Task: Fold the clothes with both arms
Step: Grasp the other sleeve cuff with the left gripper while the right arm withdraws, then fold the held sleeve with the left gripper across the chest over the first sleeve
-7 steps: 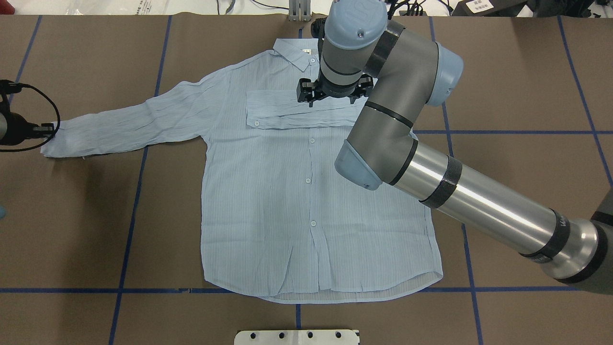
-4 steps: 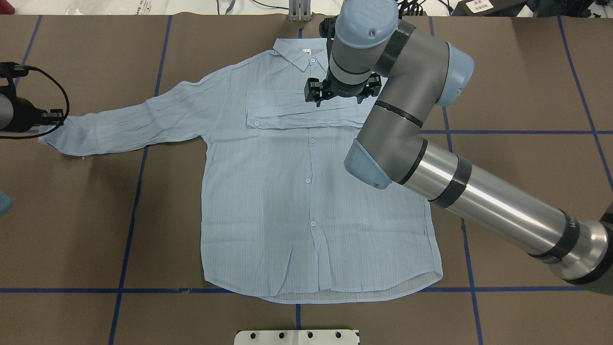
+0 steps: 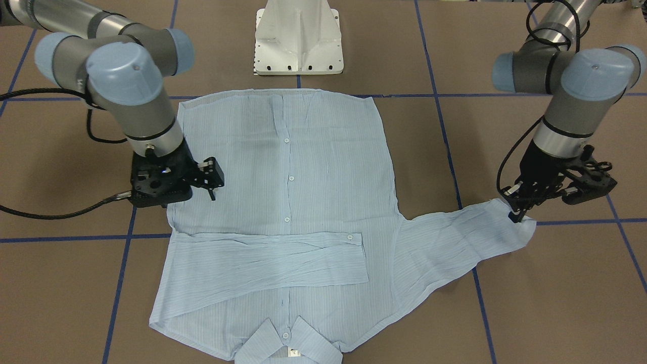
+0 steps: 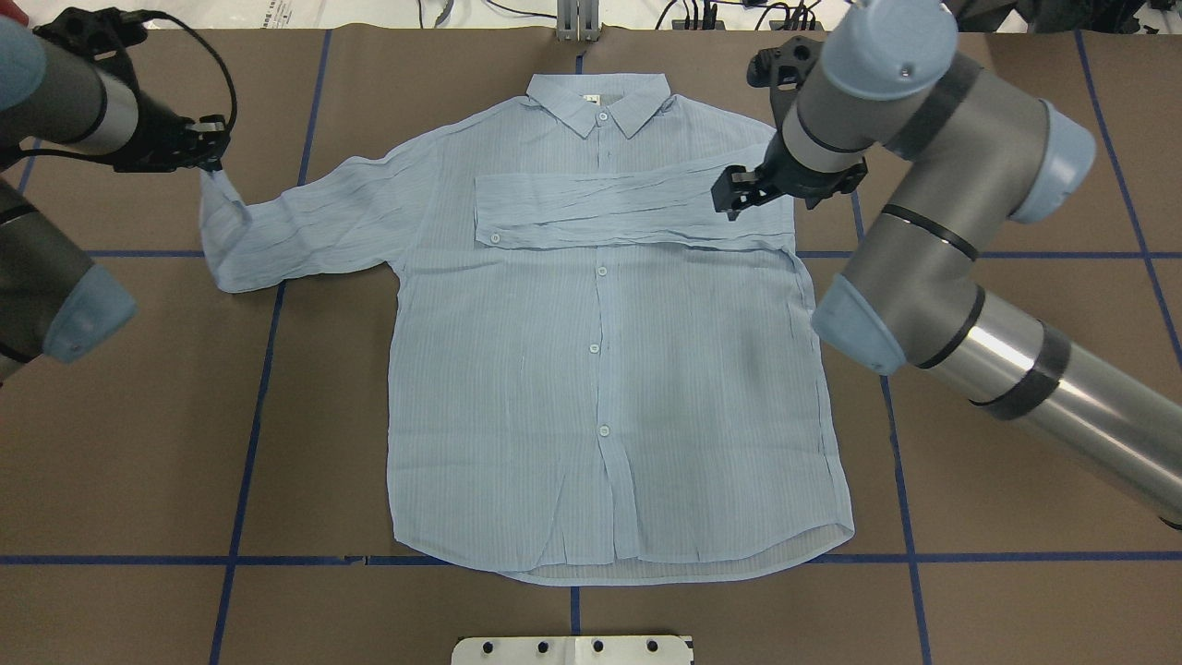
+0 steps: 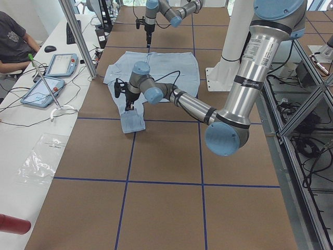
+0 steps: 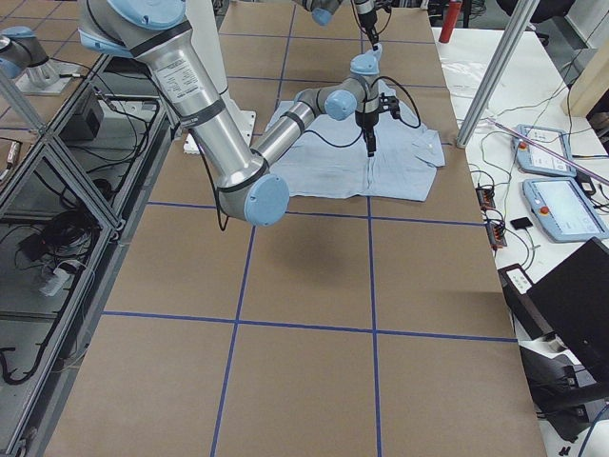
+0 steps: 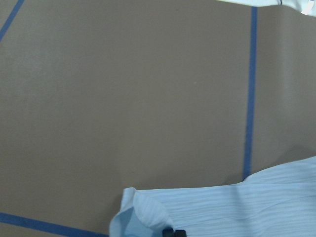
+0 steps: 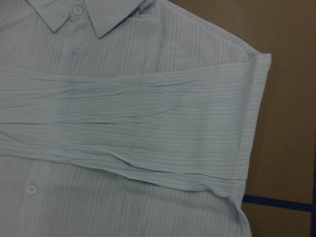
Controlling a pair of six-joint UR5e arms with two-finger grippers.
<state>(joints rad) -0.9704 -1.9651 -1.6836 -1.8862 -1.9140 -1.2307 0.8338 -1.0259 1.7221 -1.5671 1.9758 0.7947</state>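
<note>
The pale blue shirt (image 4: 591, 388) lies flat and buttoned on the brown table, collar (image 4: 598, 100) at the far side. One sleeve (image 4: 600, 208) is folded across the chest. The other sleeve (image 4: 305, 226) stretches out to the left. My left gripper (image 4: 211, 148) is shut on that sleeve's cuff (image 7: 222, 207) and holds it lifted, so the sleeve end bends upward. My right gripper (image 4: 737, 196) hovers open over the shirt's shoulder edge with nothing in it. From across the table, the left gripper (image 3: 515, 215) pinches the cuff and the right gripper (image 3: 212, 184) hovers over the shirt's side edge.
The white pedestal base (image 3: 298, 38) stands at the robot's side of the table. Blue tape lines cross the brown cover. A person (image 5: 15, 44) sits at a bench with tablets (image 5: 60, 65) beyond the table's far edge.
My right gripper has moved right, from the chest to the shoulder edge, leaving the sleeve folded. My left gripper has carried the cuff toward the far side and to the right.
</note>
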